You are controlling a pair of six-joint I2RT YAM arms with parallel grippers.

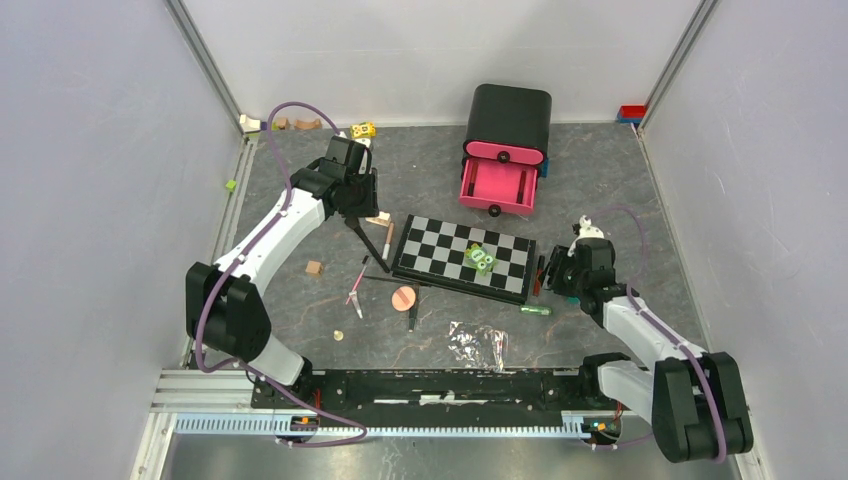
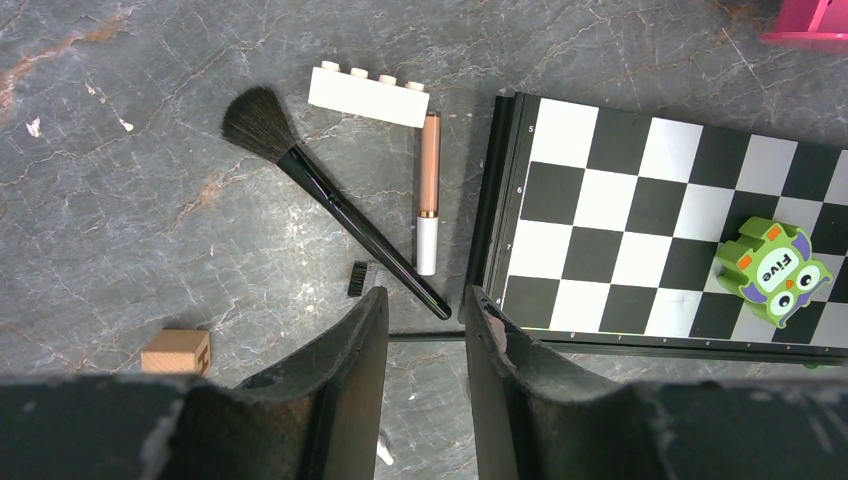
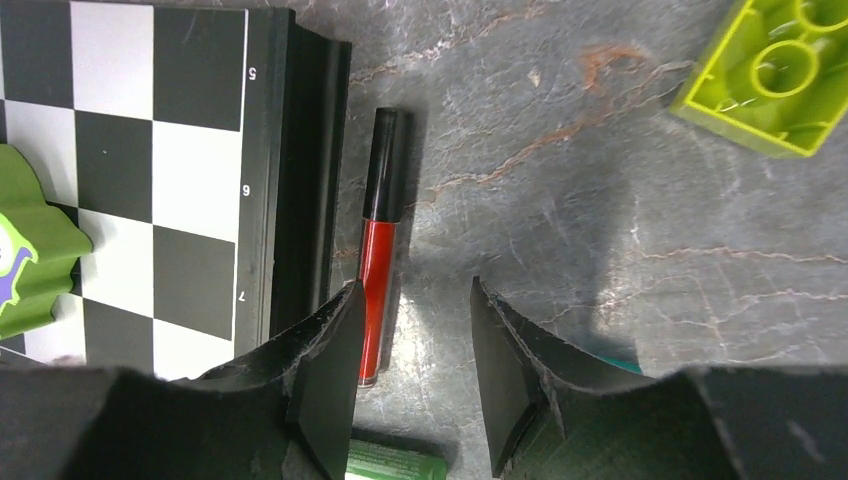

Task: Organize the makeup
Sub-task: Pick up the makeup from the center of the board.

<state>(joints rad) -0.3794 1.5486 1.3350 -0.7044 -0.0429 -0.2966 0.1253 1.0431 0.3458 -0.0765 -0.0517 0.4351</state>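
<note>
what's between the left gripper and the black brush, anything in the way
Nothing visible covers the black brush; its handle end lies just ahead of the open left gripper. The peach and white tube lies close beside the handle, with the chequered board just past it, so a finger might catch the tube.

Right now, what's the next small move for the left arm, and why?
Probably lower the left gripper onto the black brush handle and close: its jaws stand apart and empty, the handle's tip shows between them, and the brush lies free.
</note>
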